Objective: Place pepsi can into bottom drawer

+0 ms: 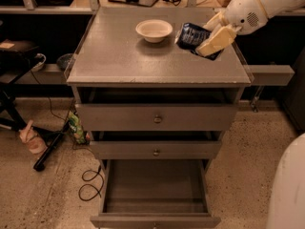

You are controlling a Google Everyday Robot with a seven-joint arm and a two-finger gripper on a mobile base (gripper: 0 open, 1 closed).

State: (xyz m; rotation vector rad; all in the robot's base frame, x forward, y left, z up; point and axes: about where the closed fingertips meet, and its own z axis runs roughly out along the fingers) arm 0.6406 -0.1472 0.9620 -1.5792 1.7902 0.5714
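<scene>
The pepsi can [190, 35], dark blue with white markings, is tilted on its side above the right rear of the grey cabinet top [119, 56]. My gripper [206, 36] is shut on it, its cream fingers [217, 40] clamped across the can's right end. The white arm reaches in from the upper right. The bottom drawer [155, 187] is pulled out at the foot of the cabinet and nothing shows inside it. Its front edge runs along the frame's lower border.
A cream-white bowl [154, 30] stands on the cabinet top left of the can. The two upper drawers [157, 118] are partly open. Cables [90, 182], a green packet [76, 128] and a black stand lie on the floor to the left. The robot's white base [288, 190] shows at the lower right edge.
</scene>
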